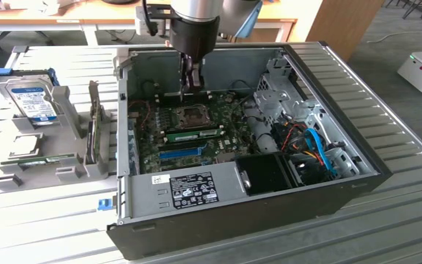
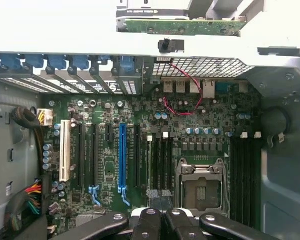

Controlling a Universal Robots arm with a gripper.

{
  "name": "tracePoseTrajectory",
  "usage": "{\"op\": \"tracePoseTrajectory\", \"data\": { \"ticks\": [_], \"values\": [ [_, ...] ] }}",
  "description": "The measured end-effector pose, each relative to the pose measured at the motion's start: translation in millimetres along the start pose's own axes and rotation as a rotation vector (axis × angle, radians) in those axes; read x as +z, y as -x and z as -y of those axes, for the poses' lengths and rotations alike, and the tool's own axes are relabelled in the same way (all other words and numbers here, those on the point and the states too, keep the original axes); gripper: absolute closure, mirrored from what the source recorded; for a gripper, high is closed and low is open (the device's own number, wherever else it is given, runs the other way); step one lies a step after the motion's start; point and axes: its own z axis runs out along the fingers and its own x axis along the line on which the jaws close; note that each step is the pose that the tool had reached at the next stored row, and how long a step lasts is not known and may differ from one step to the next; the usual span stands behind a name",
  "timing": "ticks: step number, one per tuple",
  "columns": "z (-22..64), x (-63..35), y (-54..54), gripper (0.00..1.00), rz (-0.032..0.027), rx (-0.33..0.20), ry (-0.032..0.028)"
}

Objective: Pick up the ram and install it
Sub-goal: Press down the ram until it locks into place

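Gripper: fingers pressed together, empty, hanging inside the open computer case above the motherboard; ram: lying flat-edged in its slot just near of the CPU socket, seemingly seated; hard drive: parked in rack, exterior view's left.

The grey robot arm is cut off by the upper edge of the exterior view. In the wrist view the black metal gripper is cut by the picture's edge — whether anything sits between its closed fingers cannot be told. The long green ram stick on the motherboard is small — its label is not readable. The blue-labelled silver hard drive is partly hidden by its grey plastic holder.
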Motion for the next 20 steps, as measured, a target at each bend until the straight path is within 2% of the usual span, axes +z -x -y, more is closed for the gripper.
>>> {"op": "tracePoseTrajectory", "data": {
  "ticks": [9, 20],
  "values": [
    [0.4, -2.0, 0.0, 0.89, -0.0002, 0.000, 0.0001],
    [14.0, -2.5, 0.2, 0.89, 0.0000, 0.000, 0.0000]
  ]
}}
